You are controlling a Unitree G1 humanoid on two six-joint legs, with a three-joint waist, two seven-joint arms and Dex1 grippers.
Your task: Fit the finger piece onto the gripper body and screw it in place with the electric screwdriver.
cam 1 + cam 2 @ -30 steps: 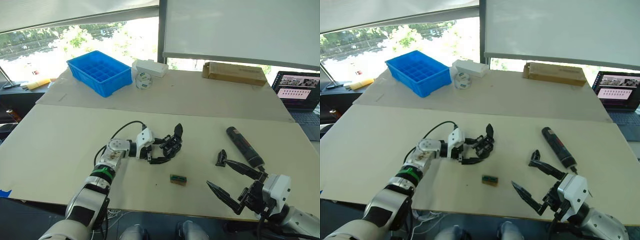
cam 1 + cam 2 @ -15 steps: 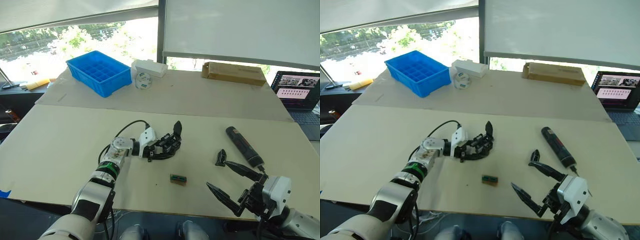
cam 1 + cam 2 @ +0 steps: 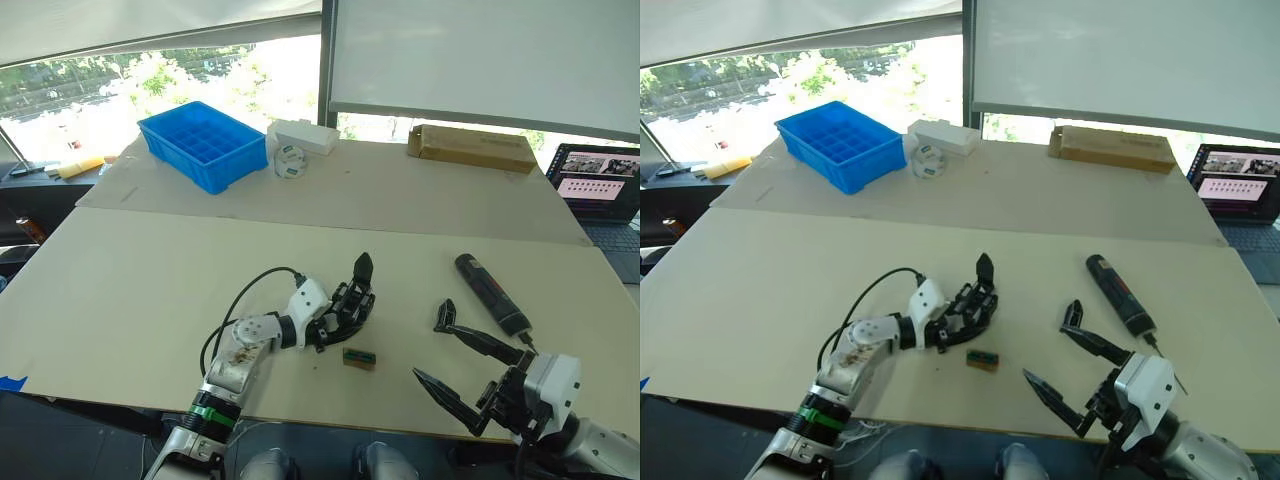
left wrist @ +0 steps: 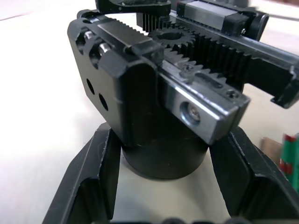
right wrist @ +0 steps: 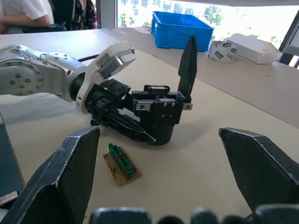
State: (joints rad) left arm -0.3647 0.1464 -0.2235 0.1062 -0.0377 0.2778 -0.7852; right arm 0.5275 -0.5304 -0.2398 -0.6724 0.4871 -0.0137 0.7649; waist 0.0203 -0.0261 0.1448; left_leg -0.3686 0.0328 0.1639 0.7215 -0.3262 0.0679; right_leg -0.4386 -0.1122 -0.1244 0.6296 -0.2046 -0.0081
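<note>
Your left gripper [image 3: 338, 318] is clamped on the gripper body [image 5: 161, 116], upright on the table [image 3: 130, 290] just beside the green-topped block [image 3: 358, 357]. Your right gripper [image 3: 452, 372] is spread wide and empty; the finger piece [image 3: 443, 316] lies near its upper fingertip, the electric screwdriver [image 3: 490, 293] just beyond.

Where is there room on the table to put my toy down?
The wide near-left stretch of the table is bare, and so is the strip between the white box and the cardboard box. It's crowded around the gripper body, green block and screwdriver.
</note>
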